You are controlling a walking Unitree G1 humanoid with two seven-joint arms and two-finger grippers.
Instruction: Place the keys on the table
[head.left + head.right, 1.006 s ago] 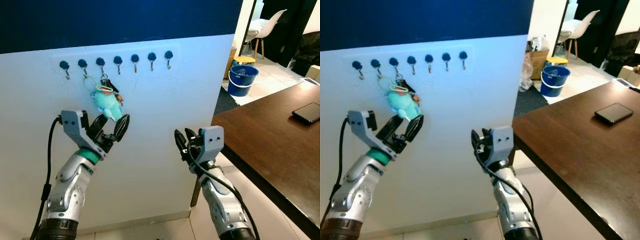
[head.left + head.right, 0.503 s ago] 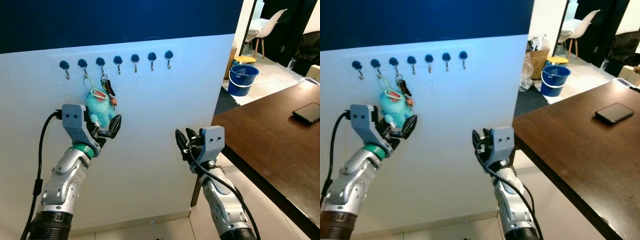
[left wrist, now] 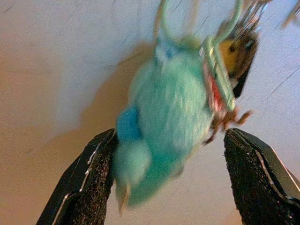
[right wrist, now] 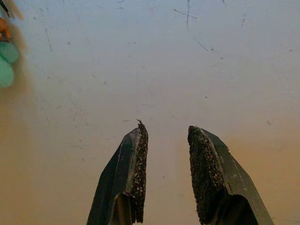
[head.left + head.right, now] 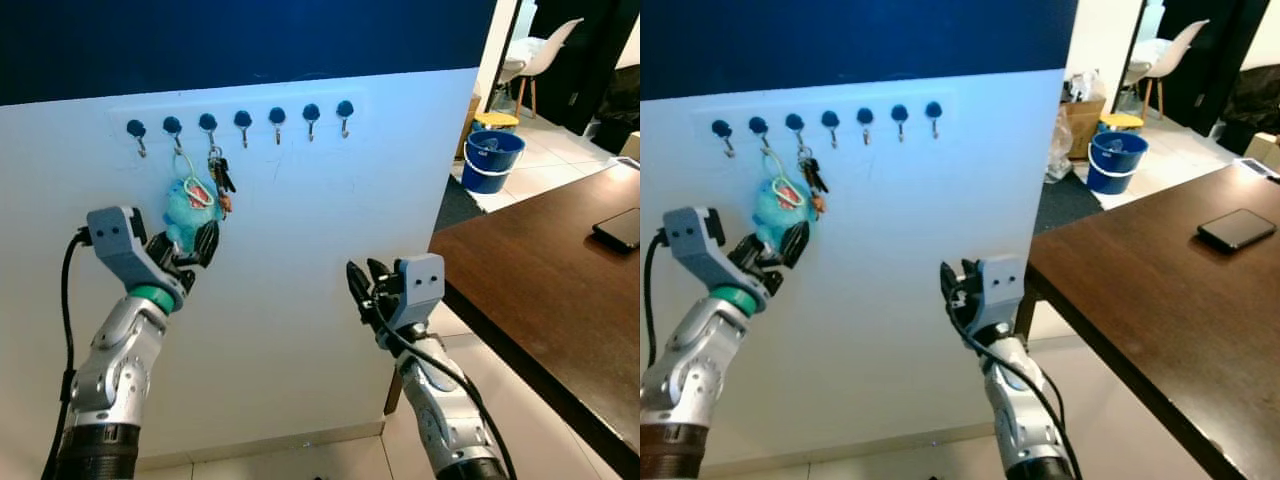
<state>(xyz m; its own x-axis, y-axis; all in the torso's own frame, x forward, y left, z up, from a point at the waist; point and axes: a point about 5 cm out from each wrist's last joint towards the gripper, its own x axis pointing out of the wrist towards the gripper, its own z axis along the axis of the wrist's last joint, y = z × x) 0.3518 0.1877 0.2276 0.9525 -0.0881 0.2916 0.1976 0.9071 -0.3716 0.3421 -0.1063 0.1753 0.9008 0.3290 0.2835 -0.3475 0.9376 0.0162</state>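
The keys (image 5: pixel 220 176) hang from a hook on the white wall, and a teal plush toy hangs by a green ring from the next hook. My left gripper (image 5: pixel 186 244) is raised to the toy and stands open. In the left wrist view the plush toy (image 3: pixel 164 122) sits between the two fingers, brushing one finger (image 3: pixel 89 178), with a gap to the other. My right gripper (image 5: pixel 364 290) is held up in front of the bare wall lower down, open with nothing between its fingers (image 4: pixel 136 173). The dark brown table (image 5: pixel 540 300) stands at the right.
A row of several round hooks (image 5: pixel 243 120) runs along the wall above the toy. A black phone (image 5: pixel 620 228) lies on the table. Beyond the wall's end stand a blue bucket (image 5: pixel 488 160) and a white chair (image 5: pixel 547 48) on a tiled floor.
My left gripper has risen and moved left from below the toy, so the toy now sits between its fingers. The toy and keys swung left. The right arm barely moved.
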